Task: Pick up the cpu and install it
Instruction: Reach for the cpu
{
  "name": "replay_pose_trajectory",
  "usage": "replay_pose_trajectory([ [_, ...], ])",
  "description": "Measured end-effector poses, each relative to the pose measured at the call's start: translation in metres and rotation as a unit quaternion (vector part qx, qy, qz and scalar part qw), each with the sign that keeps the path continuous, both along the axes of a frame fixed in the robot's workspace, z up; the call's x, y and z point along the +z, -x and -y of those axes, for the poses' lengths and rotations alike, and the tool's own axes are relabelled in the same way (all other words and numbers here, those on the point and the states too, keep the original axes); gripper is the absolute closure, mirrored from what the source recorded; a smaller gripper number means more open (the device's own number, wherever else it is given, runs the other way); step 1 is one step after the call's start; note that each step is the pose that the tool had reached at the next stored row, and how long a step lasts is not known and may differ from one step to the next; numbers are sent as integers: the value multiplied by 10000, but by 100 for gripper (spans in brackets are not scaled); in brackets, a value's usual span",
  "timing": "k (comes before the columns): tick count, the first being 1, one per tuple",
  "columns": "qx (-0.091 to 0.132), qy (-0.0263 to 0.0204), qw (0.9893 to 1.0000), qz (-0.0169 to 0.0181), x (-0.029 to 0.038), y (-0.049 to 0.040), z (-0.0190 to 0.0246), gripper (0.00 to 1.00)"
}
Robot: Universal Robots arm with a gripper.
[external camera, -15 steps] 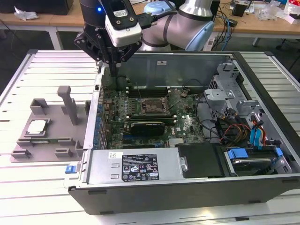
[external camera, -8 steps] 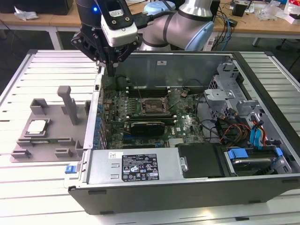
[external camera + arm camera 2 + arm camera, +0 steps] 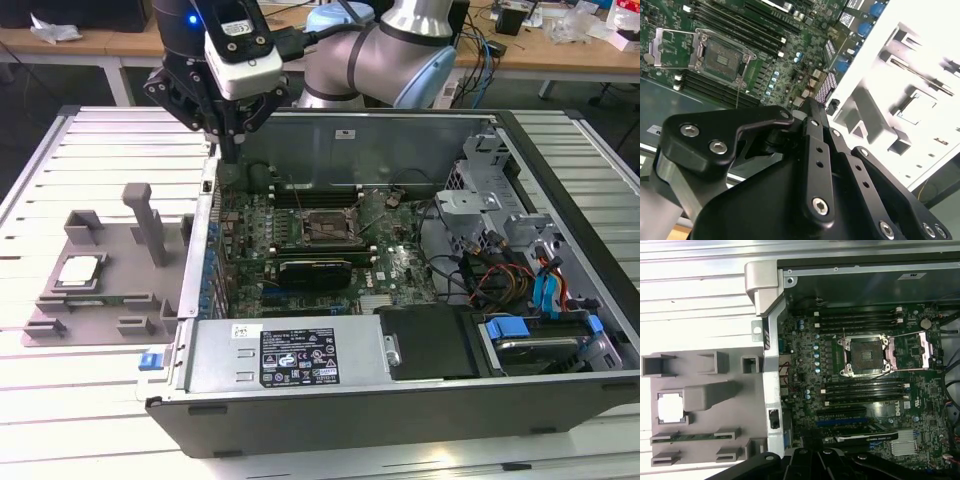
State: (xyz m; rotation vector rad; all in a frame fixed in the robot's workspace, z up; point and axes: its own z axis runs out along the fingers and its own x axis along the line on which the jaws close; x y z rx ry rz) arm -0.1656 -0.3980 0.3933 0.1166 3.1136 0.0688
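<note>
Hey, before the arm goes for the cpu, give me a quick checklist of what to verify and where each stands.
1. cpu lying flat in the grey tray: ok.
2. Socket open and empty: ok.
3. Case open: ok.
4. Pincer above the cpu: not ok, it hangs over the case's wall.
5. Tall post clear of the descent: cannot tell.

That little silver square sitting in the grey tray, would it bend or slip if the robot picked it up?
The cpu looks thin, flat and metal-topped, so it is probably stiff and light. Its smooth top may be slippery. It seems to lie flat in a recess of the grey tray, so it is unlikely to roll or tip.
</note>
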Motion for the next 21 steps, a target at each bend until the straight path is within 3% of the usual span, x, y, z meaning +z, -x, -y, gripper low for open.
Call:
replay_pose_trajectory([
  [13, 0, 0, 10000, 0, 0, 187, -8, 89],
  [21, 0, 0, 10000, 0, 0, 253, -11, 89],
])
